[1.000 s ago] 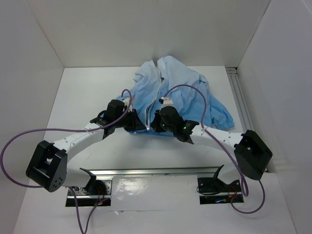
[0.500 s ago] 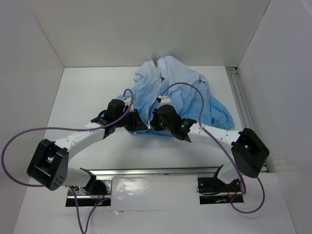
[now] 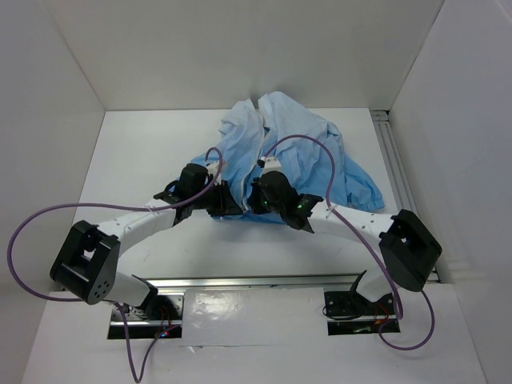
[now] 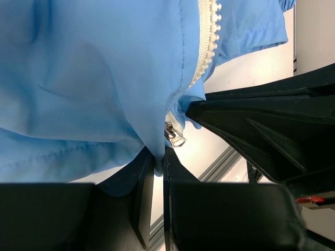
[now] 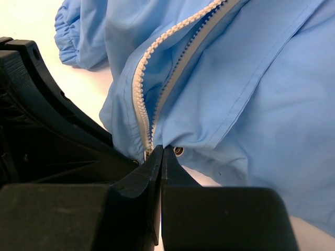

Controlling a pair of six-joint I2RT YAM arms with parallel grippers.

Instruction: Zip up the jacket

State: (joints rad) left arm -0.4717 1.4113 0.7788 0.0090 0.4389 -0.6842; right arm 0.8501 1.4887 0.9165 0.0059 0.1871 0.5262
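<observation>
The light-blue jacket [image 3: 300,152] lies crumpled at the middle back of the table, front side up. Its pale zipper strip [image 5: 142,99] runs down to the near hem, with its two sides apart higher up. My left gripper [image 3: 227,200] is shut on a fold of the hem [image 4: 157,154], just left of the metal zipper pull [image 4: 176,138]. My right gripper [image 3: 250,200] is shut on the hem [image 5: 163,150] just right of the zipper's bottom end, beside a metal snap [image 5: 179,151]. The two grippers almost touch.
White walls enclose the table on the left, back and right. A grey rail [image 3: 396,160] runs along the right side. Purple cables [image 3: 300,144] loop over the jacket. A gathered cuff [image 5: 76,36] lies behind the left gripper's body [image 5: 42,130].
My left gripper has barely moved, still next to the right gripper at the zipper's bottom end. The left arm's elbow has shifted inward. The right gripper edged slightly left.
</observation>
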